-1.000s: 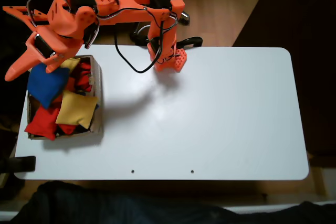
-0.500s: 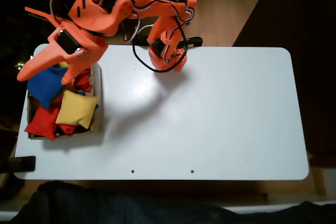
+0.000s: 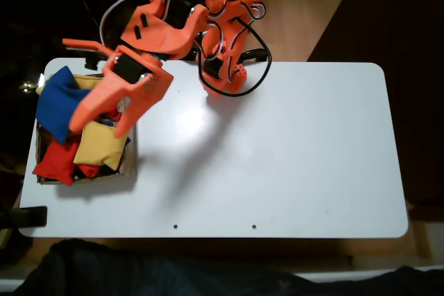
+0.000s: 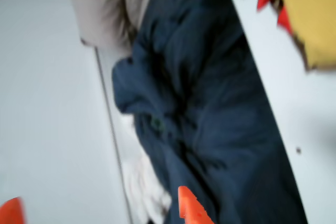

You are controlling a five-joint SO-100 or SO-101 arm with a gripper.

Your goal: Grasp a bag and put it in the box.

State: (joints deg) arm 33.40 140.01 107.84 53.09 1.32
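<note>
Lying in the box (image 3: pixel 129 161) at the white table's (image 3: pixel 291 150) left end, the bag (image 3: pixel 57 105) rests atop yellow and red bags in the fixed view. Above it the orange gripper (image 3: pixel 97 126) hangs spread open, empty. Wooden floor (image 3: pixel 305 5) lies beyond; dark cloth (image 4: pixel 210 129) crosses the wrist view.

Soft matt cloth bag (image 3: pixel 57 103), brown cardboard box (image 3: pixel 129 152), smooth white table (image 3: pixel 291 150).

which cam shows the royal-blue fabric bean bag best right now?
The fixed view: the royal-blue fabric bean bag lies at the brown cardboard box's upper-left corner, partly under the orange arm. The wrist view, blurred, catches red and yellow bags instead.
</note>
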